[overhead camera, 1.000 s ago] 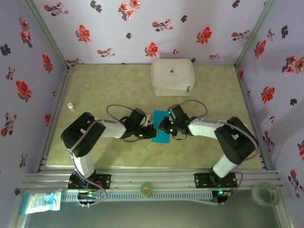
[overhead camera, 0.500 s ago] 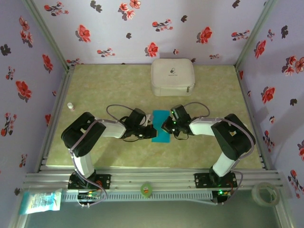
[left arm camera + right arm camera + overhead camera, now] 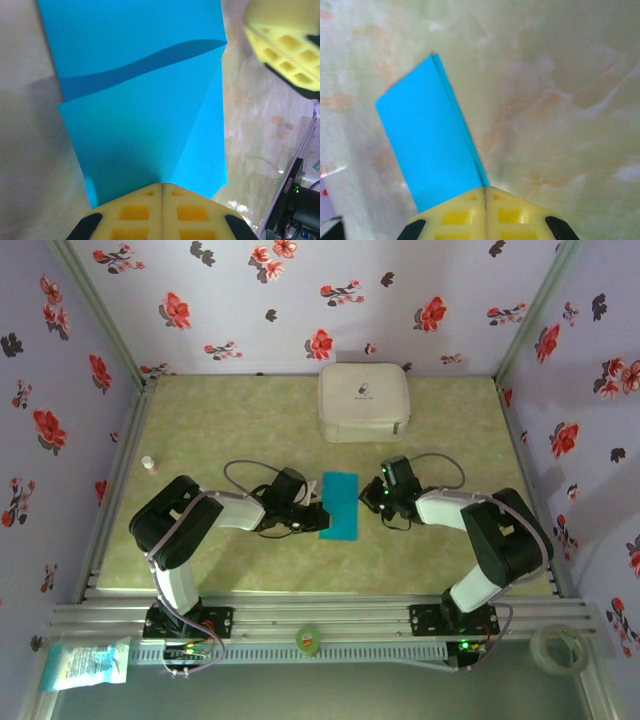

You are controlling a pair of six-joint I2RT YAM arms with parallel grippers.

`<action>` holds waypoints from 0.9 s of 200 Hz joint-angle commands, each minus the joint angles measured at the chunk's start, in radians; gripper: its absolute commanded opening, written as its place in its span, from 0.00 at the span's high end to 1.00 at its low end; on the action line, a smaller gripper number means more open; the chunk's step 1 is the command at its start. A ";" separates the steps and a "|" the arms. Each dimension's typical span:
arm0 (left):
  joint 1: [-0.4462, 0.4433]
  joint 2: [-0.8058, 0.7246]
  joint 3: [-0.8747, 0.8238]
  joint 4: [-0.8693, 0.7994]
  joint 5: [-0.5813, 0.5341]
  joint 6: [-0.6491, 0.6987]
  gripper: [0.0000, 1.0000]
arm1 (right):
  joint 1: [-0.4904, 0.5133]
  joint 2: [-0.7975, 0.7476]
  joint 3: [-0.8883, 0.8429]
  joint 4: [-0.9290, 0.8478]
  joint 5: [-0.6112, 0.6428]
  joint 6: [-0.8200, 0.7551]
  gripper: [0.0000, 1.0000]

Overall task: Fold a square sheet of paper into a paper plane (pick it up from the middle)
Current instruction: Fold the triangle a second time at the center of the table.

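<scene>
**Containers**
- Case, white, one. Zipped shut, so its contents are hidden. It sits well beyond both pincers, a little nearer the right one.
- Bottle, small and white, one. It stands upright, far out on the left pincer's outer side, and what it holds cannot be told.

**Task item**
- Paper, turquoise, one. It is folded over into a narrow oblong (two layers, the upper one lifting slightly at its edge) and lies flat on the table between the two pincers.

**Pincers, two**
- Left pincer: fingers pressed together, with the tips at the paper's near edge. The paper spreads out straight ahead of them. Whether any paper is caught between the pads cannot be told.
- Right pincer: fingers pressed together with nothing between them, just beside the paper's other long edge. In its own wrist view the paper lies ahead and to the left.

**Sundries off the table, behind the pincers**
- Tape roll, one.
- Packet, one.
</scene>
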 commanded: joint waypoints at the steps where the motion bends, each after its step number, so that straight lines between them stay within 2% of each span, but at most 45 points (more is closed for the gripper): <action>1: -0.002 0.051 -0.042 -0.118 -0.029 0.007 1.00 | 0.020 -0.052 -0.002 0.062 -0.007 -0.009 1.00; 21: -0.001 0.046 -0.041 -0.121 -0.029 0.005 1.00 | 0.079 -0.031 0.022 0.052 0.001 -0.011 1.00; 50: -0.002 0.035 -0.036 -0.124 -0.029 0.001 1.00 | 0.133 0.076 0.049 0.077 -0.037 0.031 1.00; 65: -0.002 0.028 -0.034 -0.125 -0.028 -0.002 1.00 | 0.135 0.102 0.031 0.100 -0.028 0.066 1.00; 98: -0.001 0.002 -0.028 -0.120 -0.012 -0.014 1.00 | 0.125 0.094 -0.005 0.000 0.050 0.042 1.00; 138: -0.001 -0.081 0.005 -0.102 0.015 -0.050 0.98 | 0.108 0.102 -0.029 -0.015 0.032 0.016 1.00; 180: -0.001 -0.092 0.085 -0.162 0.054 -0.003 0.96 | 0.108 0.104 -0.029 -0.008 0.026 0.010 1.00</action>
